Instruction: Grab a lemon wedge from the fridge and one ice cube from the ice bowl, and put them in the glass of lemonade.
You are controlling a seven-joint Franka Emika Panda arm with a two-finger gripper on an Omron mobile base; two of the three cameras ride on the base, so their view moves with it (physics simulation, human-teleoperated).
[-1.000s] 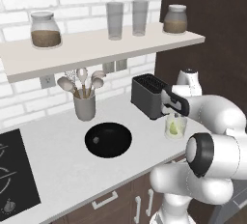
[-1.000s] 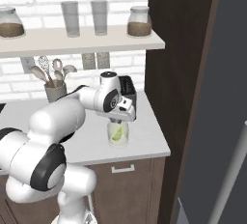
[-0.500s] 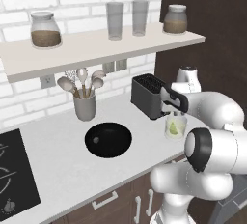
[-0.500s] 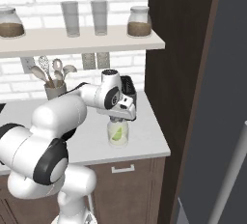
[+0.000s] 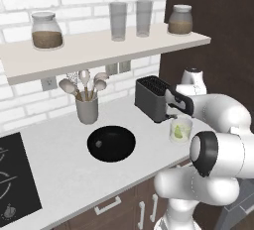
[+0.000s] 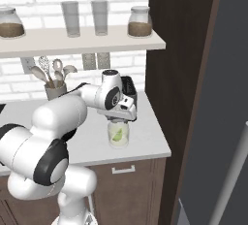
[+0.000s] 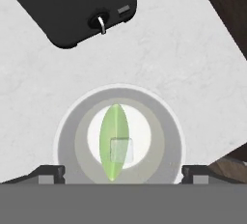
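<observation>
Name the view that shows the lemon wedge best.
The hand view: it looks straight down into the glass of lemonade, where the lemon wedge lies. Both base views show it only as a small green shape through the glass wall.

2 base views flank the arm, sharing the glass of lemonade point(image 5: 180, 129); the hand view looks straight down into it.

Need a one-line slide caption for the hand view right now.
Open gripper above the glass of lemonade, lemon wedge and ice cube inside, toaster beyond on the white counter.
</observation>
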